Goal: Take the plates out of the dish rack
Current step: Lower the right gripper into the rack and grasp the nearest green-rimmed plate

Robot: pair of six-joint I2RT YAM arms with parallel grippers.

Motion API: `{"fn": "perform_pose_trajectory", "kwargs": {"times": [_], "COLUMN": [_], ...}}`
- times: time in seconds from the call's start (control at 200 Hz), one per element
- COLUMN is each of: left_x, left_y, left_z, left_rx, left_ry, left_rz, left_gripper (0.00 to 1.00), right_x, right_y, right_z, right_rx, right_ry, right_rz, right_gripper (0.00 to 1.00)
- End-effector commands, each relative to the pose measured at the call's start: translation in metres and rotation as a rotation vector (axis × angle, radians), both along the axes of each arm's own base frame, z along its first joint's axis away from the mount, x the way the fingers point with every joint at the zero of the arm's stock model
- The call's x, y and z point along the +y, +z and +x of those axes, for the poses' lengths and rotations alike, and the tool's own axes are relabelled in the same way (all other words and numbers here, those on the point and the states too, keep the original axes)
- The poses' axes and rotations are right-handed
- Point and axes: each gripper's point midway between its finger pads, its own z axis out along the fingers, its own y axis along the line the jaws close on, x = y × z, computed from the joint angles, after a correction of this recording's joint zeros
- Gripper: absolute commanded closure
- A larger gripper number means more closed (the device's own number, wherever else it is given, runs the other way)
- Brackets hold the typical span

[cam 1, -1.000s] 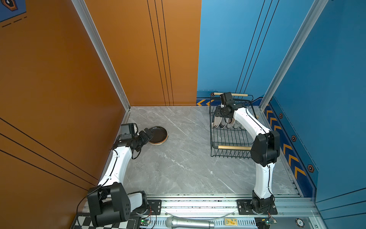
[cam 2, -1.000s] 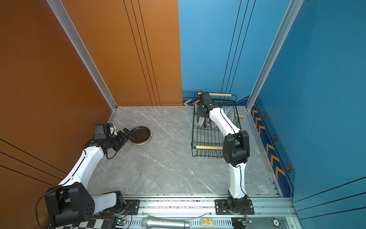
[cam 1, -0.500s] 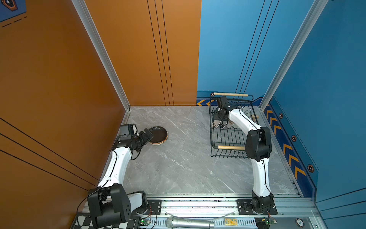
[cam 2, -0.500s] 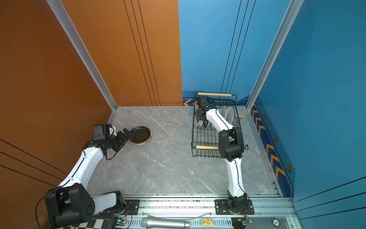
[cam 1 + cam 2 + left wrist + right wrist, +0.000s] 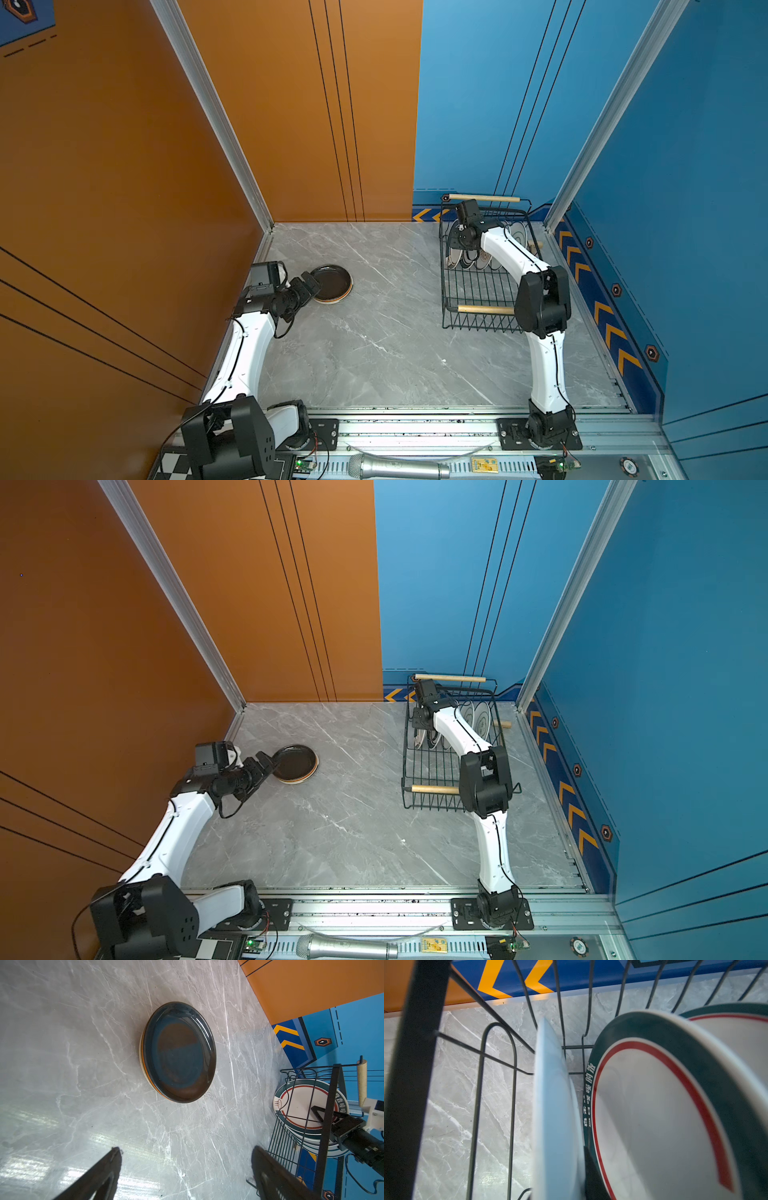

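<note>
Right wrist: plate [image 5: 554,1105] hides right fingers [image 5: 592,1172] partly, grip unclear; left fingers [image 5: 99,1176] wide

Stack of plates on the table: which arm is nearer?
Left. The left arm ends beside the stack; the right arm is far off, in the dish rack.

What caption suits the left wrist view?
Open left tool faces glossy black round plate topping a stack on grey marble table.
</note>
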Motion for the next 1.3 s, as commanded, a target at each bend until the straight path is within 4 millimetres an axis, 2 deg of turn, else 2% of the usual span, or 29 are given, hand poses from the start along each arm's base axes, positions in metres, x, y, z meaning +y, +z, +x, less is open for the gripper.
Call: {"fn": "perform_pose_trajectory", "kwargs": {"times": [0.0, 0.325, 0.511, 0.666, 0.866, 1.061, 1.136, 1.146, 1.297], "left_x": [0.005, 0.000, -0.004, 0.000, -0.005, -0.009, -0.010, -0.010, -0.011], "left_y": [0.003, -0.005, -0.005, -0.002, 0.004, 0.001, 0.000, 0.000, 0.001], "left_z": [-0.003, -0.005, -0.001, -0.001, -0.001, 0.001, 0.001, 0.001, 0.001], "left_rx": [0.015, 0.052, 0.053, 0.040, 0.015, 0.024, 0.029, 0.029, 0.026], "left_ry": [0.035, 0.048, -0.001, -0.013, -0.053, -0.074, -0.080, -0.080, -0.082], "left_rz": [0.013, 0.035, 0.031, 0.079, 0.070, 0.051, 0.049, 0.049, 0.056], "left_gripper": [0.02, 0.02, 0.02, 0.02, 0.02, 0.02, 0.02, 0.02, 0.02], "right_x": [0.004, 0.008, 0.006, 0.002, 0.000, 0.000, 0.001, 0.000, -0.004], "right_y": [0.004, 0.017, 0.034, 0.048, 0.068, 0.085, 0.085, 0.100, 0.129], "right_z": [0.005, 0.003, 0.003, 0.002, 0.000, -0.003, -0.003, -0.006, -0.013], "right_rx": [-0.023, -0.056, -0.095, -0.131, -0.177, -0.211, -0.214, -0.241, -0.303], "right_ry": [0.036, 0.060, 0.048, 0.033, 0.028, 0.026, 0.028, 0.026, 0.009], "right_rz": [-0.030, -0.097, -0.124, -0.150, -0.166, -0.153, -0.172, -0.166, -0.251], "right_gripper": [0.85, 0.91, 0.96, 0.99, 1.00, 1.00, 1.00, 1.00, 1.00]}}
